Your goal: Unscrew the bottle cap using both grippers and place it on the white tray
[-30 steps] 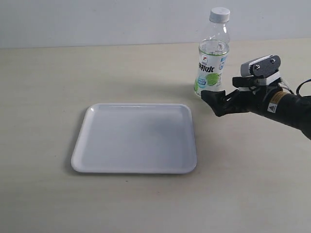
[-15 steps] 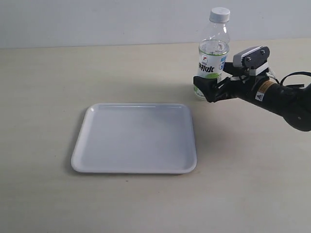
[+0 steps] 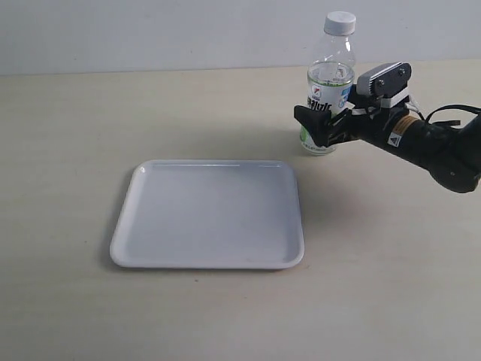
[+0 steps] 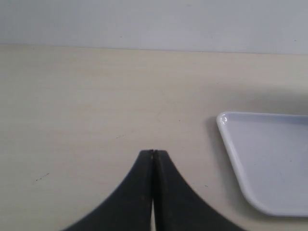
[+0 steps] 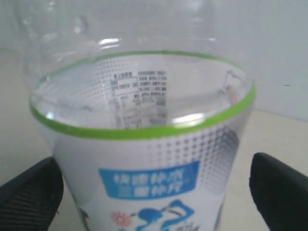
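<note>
The cap sits screwed on top of the bottle, so none of the unscrewing is done yet. The bottle stands upright on the counter, its long axis vertical and the cap pointing straight up. It is just past the tray's far right corner, near it but not on it.

Your right gripper is level with the bottle's lower, labelled part, with its jaws spread wide to either side. In the right wrist view the fingers flank the label and have not closed on it. There is a gap on one side, and you cannot tell whether the other pad touches.

Your left gripper is closed on nothing, its tips pressed together. It hangs over bare counter, with a corner of the tray in its view, and it does not show in the exterior view.

The tray has nothing on it.

By my reading you are at the first step, bracing the bottle. What is left for you is to close the right gripper on the body, bring the left one to the cap, twist the cap off and set it on the tray.
</note>
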